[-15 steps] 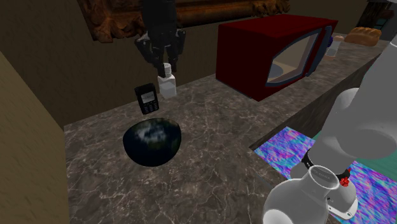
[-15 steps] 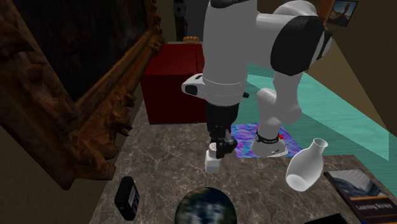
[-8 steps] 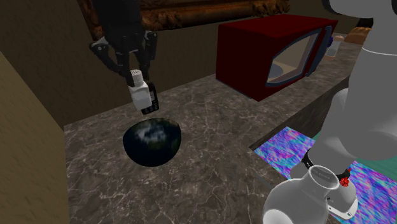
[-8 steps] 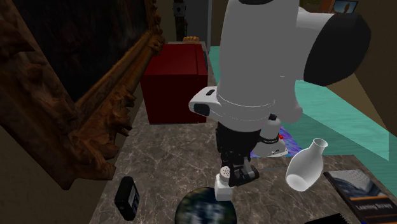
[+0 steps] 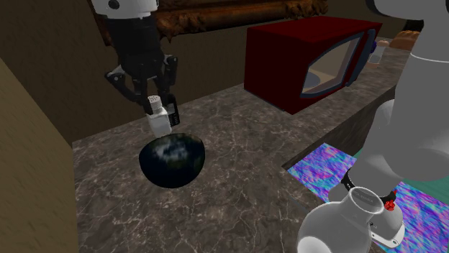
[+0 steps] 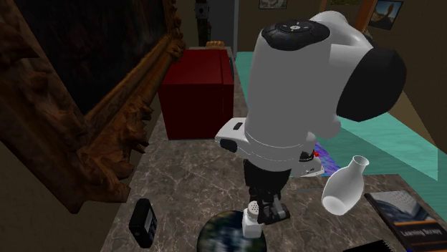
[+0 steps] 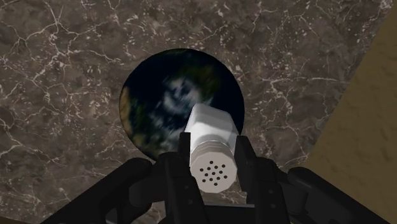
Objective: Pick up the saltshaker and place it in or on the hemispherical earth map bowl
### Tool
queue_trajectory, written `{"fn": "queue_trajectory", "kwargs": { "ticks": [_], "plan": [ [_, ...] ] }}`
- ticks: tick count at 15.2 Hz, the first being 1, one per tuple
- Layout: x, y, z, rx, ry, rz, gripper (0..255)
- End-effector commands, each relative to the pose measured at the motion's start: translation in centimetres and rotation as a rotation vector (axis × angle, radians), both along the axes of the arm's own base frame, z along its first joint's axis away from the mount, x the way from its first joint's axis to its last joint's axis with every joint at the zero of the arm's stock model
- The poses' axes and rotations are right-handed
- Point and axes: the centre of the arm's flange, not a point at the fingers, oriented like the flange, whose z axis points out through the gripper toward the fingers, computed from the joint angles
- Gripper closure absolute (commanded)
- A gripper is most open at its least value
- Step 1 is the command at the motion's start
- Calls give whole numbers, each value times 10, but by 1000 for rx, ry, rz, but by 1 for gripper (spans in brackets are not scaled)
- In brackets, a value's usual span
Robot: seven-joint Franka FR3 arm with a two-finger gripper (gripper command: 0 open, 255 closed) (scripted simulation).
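Above the earth-map bowl (image 5: 173,162) | hand (image 5: 154,109) clasps white saltshaker (image 5: 158,122) | bowl sits on dark marbled counter (image 5: 245,169)

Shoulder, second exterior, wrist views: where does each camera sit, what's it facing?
Shoulder view: beside and slightly behind the arm, looks down over the counter; white links at right, pincer upper left.
Second exterior view: beyond the bowl, faces the arm, red microwave behind it.
Wrist view: on the hand, looks down into the bowl; fingers clasp the saltshaker.
Shared: all three show the saltshaker over the bowl.
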Motion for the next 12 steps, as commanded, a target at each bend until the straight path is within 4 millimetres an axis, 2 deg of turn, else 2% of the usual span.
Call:
{"fn": "queue_trajectory", "kwargs": {
  "ticks": [1,12],
  "plan": [
    [1,0,-11,0,0,0,255],
    [1,0,-69,0,0,0,255]
  ]
}}
